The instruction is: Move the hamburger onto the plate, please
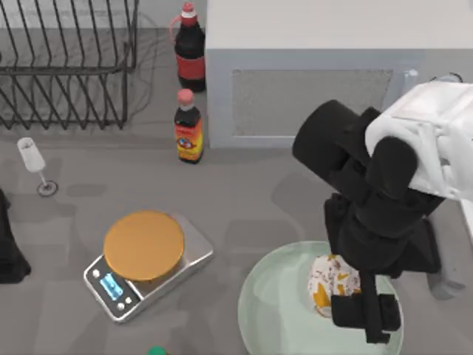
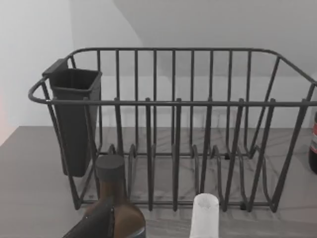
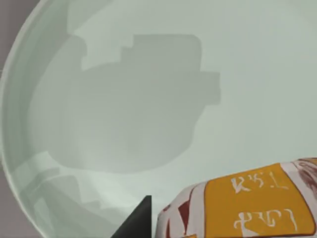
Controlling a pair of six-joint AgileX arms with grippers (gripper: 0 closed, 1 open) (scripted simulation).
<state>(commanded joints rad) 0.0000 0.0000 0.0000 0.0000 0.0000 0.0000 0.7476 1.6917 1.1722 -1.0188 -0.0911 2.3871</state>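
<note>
Right end effector nearest camera, at plate's 4 o'clock, gripping hamburger over dish for release. Left arm parked.

Right arm covers right part of hamburger and plate's upper right. Plate cut by bottom edge. Green object at bottom edge barely peeks in, perhaps a cap. Dish rack cropped top-left.

Soft even light, faint shadows
</note>
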